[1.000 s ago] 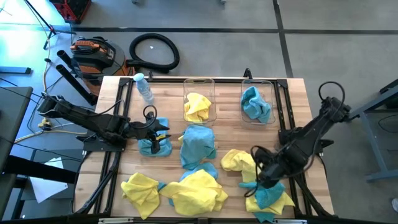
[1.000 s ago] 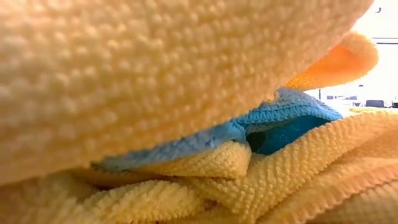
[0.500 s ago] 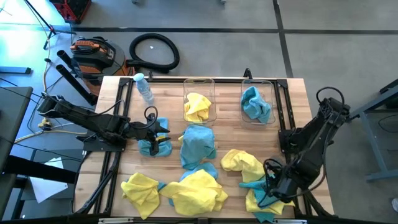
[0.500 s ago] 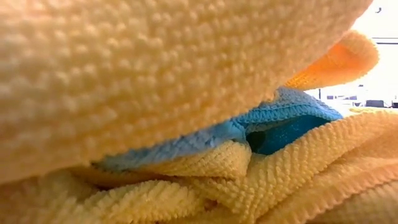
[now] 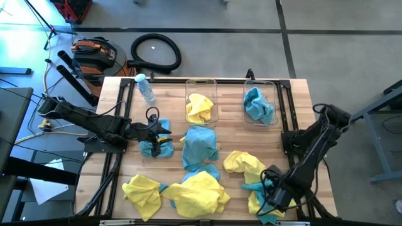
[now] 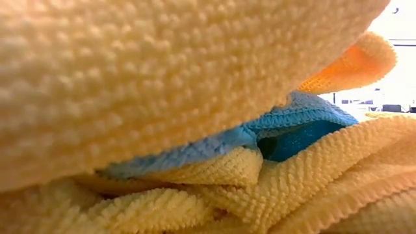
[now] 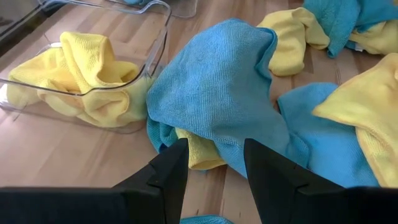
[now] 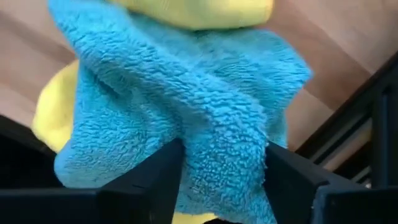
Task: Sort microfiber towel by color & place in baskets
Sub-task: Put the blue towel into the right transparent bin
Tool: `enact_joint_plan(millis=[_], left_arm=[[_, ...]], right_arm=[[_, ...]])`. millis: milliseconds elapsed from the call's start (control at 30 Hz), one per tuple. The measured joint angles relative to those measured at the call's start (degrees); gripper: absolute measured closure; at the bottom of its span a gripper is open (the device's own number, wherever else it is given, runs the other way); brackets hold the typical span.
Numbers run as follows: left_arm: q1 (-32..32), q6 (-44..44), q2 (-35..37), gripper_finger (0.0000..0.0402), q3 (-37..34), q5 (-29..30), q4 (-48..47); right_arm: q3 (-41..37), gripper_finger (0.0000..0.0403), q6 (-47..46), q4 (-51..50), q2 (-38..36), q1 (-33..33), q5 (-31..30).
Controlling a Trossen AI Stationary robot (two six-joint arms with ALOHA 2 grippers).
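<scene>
Loose microfiber towels lie on the wooden table: a teal one (image 5: 200, 147) in the middle, yellow ones at the front (image 5: 198, 193) and front left (image 5: 142, 188), and another yellow one (image 5: 242, 162) to the right. One basket (image 5: 201, 82) holds a yellow towel, the other basket (image 5: 259, 82) a teal one. My left gripper (image 5: 164, 135) hovers open over a small teal towel (image 5: 157, 149). At the front right my right gripper (image 5: 273, 191) stands open, its fingers astride a teal towel (image 8: 186, 93) that lies on a yellow towel (image 5: 256, 204). My right gripper comes from above onto a raised fold (image 8: 224, 155) of the teal towel. The fold fills the gap between the two open fingers and meets both inner sides. The rest of the towel lies slack on the yellow towel under it.
A clear bottle (image 5: 146, 89) with a blue cap lies at the table's far left. Black frame rails (image 5: 286, 125) run along both sides. In the low view a yellow towel (image 6: 162, 78) right at the lens hides nearly everything, with teal cloth (image 6: 292, 123) beneath it.
My right gripper has gone toward the table's near edge and a little to the right, coming down onto the teal towel at the front right. The towels have stayed where they lay.
</scene>
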State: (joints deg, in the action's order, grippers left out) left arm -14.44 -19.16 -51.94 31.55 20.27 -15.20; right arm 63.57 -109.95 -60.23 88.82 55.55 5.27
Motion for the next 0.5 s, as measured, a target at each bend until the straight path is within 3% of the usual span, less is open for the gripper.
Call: enact_joint_plan(millis=[233, 400, 500], left_arm=[[0.0, -0.8, 0.0, 0.0259, 0.0, 0.0, 0.0], [0.0, -1.8, 0.0, 0.0259, 0.0, 0.0, 0.0], [0.0, -1.7, 0.0, 0.0259, 0.0, 0.0, 0.0]], right_arm=[[0.0, 0.0386, 5.7, 2.5, -0.5, 0.0, -0.8], [1.1, 0.0373, 5.9, -3.3, -4.5, 0.0, -7.3], [3.4, 0.0393, 8.1, -9.7, -8.0, 0.0, -15.4]])
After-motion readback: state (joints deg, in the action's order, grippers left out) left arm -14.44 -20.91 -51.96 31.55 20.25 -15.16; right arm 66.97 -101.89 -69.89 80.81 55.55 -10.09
